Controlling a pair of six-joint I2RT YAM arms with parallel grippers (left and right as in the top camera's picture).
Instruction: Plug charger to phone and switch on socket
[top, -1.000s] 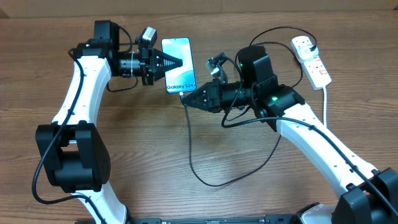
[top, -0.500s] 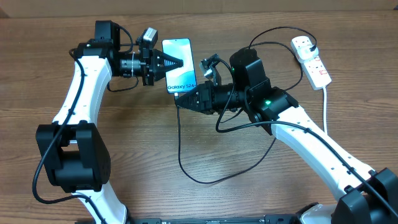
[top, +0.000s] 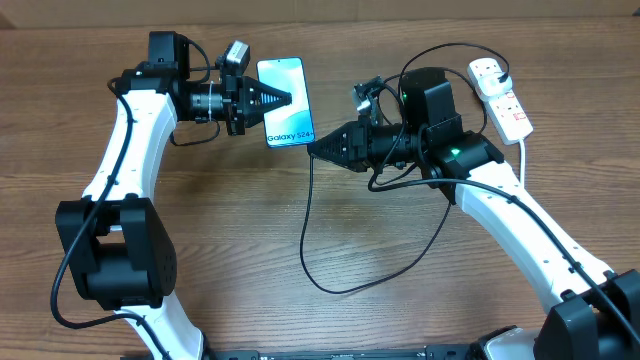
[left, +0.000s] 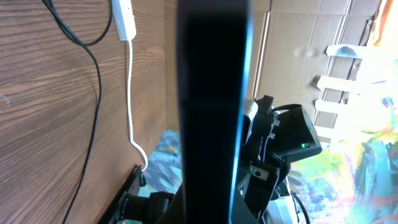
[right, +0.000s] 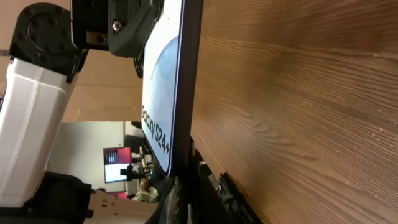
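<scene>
Clock directions are read on the overhead view, with 12 at the far edge of the table.

- Table (top: 210, 250): there is broad bare wood from 6 to 9 o'clock of the phone, the best room for any swing. The far edge at 12 sits close behind the phone and the socket, so there is little margin there.
- My right arm: a moment ago it had pushed in under the phone's lower edge towards 8 o'clock. It has since drawn back towards 3. The right pincer (top: 314, 148) now sits at the phone's 5 o'clock corner, clamped fully shut on the charger's connector end. I read this as a missed first approach and a re-alignment, with the plug-in not yet confirmed.
- Left pincer (top: 278, 98): it is closed tight on the phone's 9 o'clock long edge. It has nudged the phone slightly towards 10 o'clock.
- Phone (top: 294, 118): it is screen-up, at 11 o'clock of the table centre. I cannot tell whether it is lifted or resting on the wood.
- Socket (top: 508, 105): it lies at 2 o'clock, well apart from both pincers, with a black plug in its far outlet. The switch state is too small to read, and I judge it still needs pressing.
- Charger (top: 305, 230): the cable drops from my right pincer, loops out to 6 o'clock, then runs back under my right arm. The loop has shifted with the arm and is a snag risk on retreat.
- Connector tip: it is hidden, so I cannot tell whether it is seated.
</scene>
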